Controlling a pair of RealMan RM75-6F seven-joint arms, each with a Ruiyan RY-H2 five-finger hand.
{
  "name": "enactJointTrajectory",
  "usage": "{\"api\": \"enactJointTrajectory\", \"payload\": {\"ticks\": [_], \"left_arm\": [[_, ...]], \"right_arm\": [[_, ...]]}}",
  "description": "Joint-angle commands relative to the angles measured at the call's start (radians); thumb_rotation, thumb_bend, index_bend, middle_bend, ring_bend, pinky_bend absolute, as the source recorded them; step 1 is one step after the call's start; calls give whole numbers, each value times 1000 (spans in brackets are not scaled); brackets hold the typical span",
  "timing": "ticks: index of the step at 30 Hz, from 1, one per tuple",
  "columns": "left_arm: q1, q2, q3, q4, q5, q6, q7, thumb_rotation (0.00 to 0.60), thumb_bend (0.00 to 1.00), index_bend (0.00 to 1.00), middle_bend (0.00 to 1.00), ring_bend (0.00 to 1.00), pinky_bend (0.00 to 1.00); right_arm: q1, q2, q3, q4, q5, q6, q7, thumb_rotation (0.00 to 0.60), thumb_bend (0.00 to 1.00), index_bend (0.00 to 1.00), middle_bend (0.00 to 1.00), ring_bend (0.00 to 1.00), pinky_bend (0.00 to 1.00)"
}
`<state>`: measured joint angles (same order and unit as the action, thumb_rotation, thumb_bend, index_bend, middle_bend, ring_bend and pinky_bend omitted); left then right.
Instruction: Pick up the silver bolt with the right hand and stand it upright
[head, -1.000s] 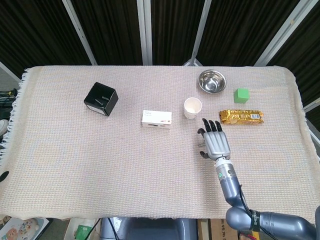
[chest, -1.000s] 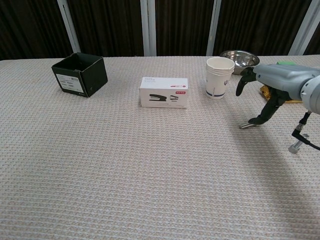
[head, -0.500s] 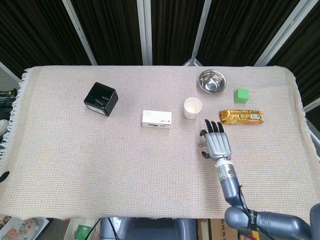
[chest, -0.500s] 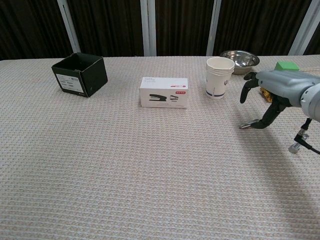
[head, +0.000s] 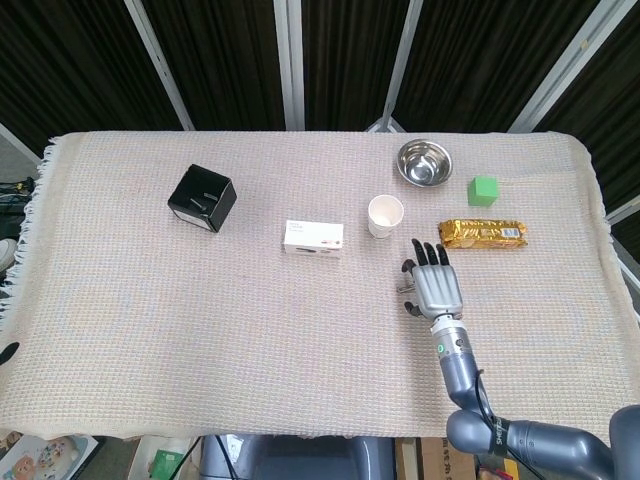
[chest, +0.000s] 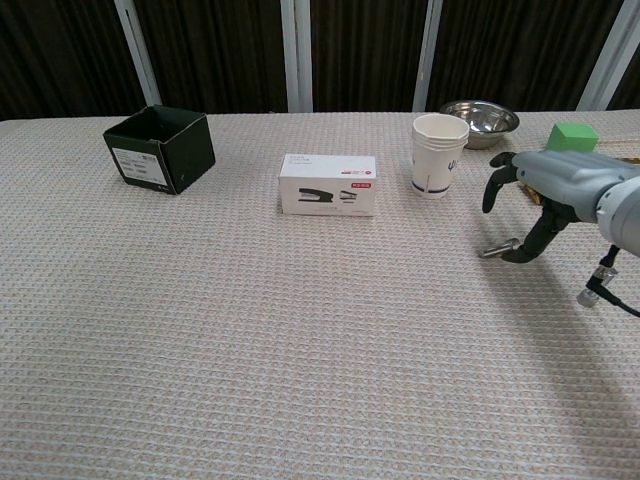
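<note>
The silver bolt (chest: 493, 250) lies flat on the woven cloth, right of centre and in front of the paper cup (chest: 438, 153). My right hand (chest: 560, 182) hovers just above and to the right of it, palm down, fingers spread and slightly curled. Its thumb (chest: 527, 247) reaches down toward the cloth, clear of the bolt. Nothing is gripped. From the head view the same right hand (head: 434, 286) leaves most of the bolt in view. Only a fingertip of the left hand shows, at the head view's left edge.
A white stapler box (chest: 328, 184) lies at the centre and a black open box (chest: 160, 148) at the far left. Behind the hand are a steel bowl (chest: 479, 119), a green cube (chest: 573, 136) and a gold snack packet (head: 483, 234). A second metal bolt lies on the cloth by the wrist cable.
The right hand has drifted a little to the right and back toward the robot, its thumb staying low by the bolt. The bolt has not moved.
</note>
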<state>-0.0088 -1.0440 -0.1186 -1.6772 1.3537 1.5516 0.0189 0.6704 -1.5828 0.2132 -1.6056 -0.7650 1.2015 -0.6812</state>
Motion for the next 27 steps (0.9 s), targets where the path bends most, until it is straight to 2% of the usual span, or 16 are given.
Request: {"api": "enactJointTrajectory", "payload": {"ticks": [1, 7, 16, 27], "left_arm": [[0, 0, 0, 0, 0, 0, 1, 600, 43, 163, 102, 10, 9], [0, -1, -1, 0, -1, 1, 3, 600, 44, 164, 103, 10, 9], [0, -1, -1, 0, -2, 1, 1, 600, 43, 164, 102, 10, 9], [-2, -2, -1, 0, -3, -2, 4, 600, 44, 165, 103, 10, 9]], "right_arm": [[1, -2, 0, 5, 4, -2, 0, 600, 210, 376, 0, 0, 0], [1, -7, -1, 20, 9, -8, 5, 600, 210, 381, 0, 0, 0], [-3, -36, 5, 54, 2, 10, 20, 600, 210, 449, 0, 0, 0], [-1, -57, 4, 83, 4, 0, 21, 600, 228, 464, 0, 0, 0]]}}
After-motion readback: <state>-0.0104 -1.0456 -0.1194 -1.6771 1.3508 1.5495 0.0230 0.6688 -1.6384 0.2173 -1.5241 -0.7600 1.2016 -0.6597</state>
